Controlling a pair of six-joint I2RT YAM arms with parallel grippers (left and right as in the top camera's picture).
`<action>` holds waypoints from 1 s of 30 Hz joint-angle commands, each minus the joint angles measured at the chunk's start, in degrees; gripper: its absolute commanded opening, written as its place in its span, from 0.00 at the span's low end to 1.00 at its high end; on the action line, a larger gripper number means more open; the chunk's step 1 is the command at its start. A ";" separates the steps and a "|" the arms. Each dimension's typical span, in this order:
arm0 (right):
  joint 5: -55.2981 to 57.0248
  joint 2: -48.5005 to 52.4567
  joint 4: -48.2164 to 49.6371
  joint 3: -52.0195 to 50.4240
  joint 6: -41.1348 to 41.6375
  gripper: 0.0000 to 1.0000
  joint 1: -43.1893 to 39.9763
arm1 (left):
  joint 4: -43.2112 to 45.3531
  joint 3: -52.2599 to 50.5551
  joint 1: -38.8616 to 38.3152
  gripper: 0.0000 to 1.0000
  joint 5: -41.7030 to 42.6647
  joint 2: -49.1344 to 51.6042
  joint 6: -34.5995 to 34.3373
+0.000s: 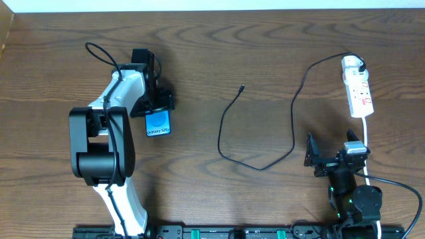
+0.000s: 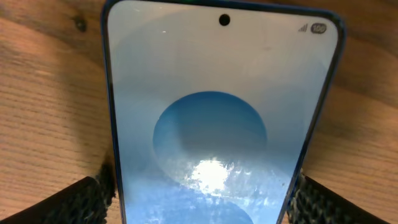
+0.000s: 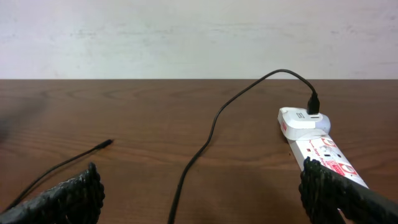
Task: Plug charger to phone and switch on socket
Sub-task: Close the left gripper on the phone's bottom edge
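**Left pincer on the phone, right one wide and empty**

My left gripper (image 1: 158,109) has its fingers (image 2: 74,200) closing on both long edges of the phone (image 1: 158,123), which sits screen-up on the table (image 1: 219,40) on my left side. My right gripper (image 3: 199,186) gapes wide, holding nothing. The charger (image 1: 292,126) is plugged into the socket (image 1: 359,89) on my right, and its loose tip lies mid-table, well apart from the phone

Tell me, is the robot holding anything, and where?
Not yet: the left gripper is closing on the phone's two long edges; the right gripper holds nothing.
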 commanded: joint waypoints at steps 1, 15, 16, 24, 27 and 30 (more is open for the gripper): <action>0.28 -0.37 -0.26 -0.07 0.15 0.99 0.33 | 0.70 -2.05 -0.13 0.84 2.34 2.67 0.39; 0.31 -0.37 -0.26 -0.07 0.15 0.99 0.33 | 0.74 -2.03 -0.13 0.75 2.34 2.67 0.37; 0.28 -0.37 -0.26 -0.07 0.15 0.99 0.33 | 0.74 -2.03 -0.13 0.75 2.34 2.64 0.37; 0.28 -0.37 -0.26 -0.07 0.17 0.99 0.33 | 0.72 -1.79 -0.13 0.75 2.34 2.58 0.37; 0.28 -0.37 -0.26 -0.07 0.17 0.99 0.33 | 0.70 -1.53 -0.13 0.73 2.34 2.58 0.37; 0.28 -0.37 -0.26 -0.07 0.15 0.99 0.33 | 0.48 -1.16 -0.13 0.69 2.34 2.58 0.37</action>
